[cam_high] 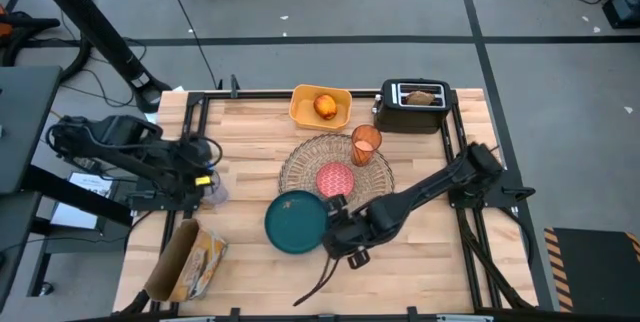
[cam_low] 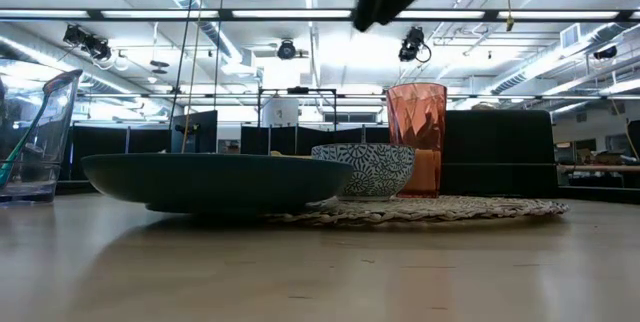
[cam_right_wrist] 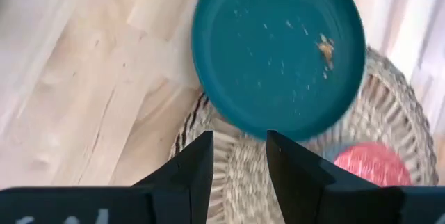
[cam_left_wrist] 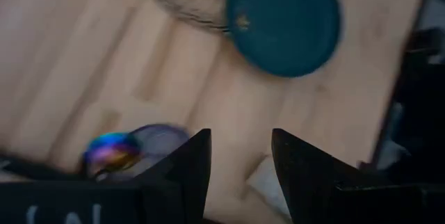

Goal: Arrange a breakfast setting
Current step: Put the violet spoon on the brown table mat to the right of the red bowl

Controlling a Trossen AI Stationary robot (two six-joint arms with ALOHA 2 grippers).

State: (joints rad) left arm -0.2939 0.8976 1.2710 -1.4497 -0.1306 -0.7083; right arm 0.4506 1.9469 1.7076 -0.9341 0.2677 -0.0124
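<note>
The round straw placemat (cam_high: 335, 162) lies mid-table with the pink bowl (cam_high: 335, 179) and the orange cup (cam_high: 366, 145) standing on it. The teal plate (cam_high: 297, 222) sits at its near-left side, its rim overlapping the mat's edge (cam_right_wrist: 208, 123). My right gripper (cam_right_wrist: 240, 140) hovers open above the mat beside the plate, with nothing between its fingers. My left gripper (cam_left_wrist: 241, 140) hangs open over the table's left side, next to a clear glass (cam_low: 35, 137) that holds the spoon (cam_left_wrist: 111, 151). The toast (cam_high: 422, 98) stands in the toaster; the orange fruit (cam_high: 326, 107) lies in the yellow tray.
The black toaster (cam_high: 412, 107) and the yellow tray (cam_high: 320, 105) stand along the far edge. A bread bag (cam_high: 190, 262) lies at the near left corner. Bare wood shows to the right of the mat and along the near edge.
</note>
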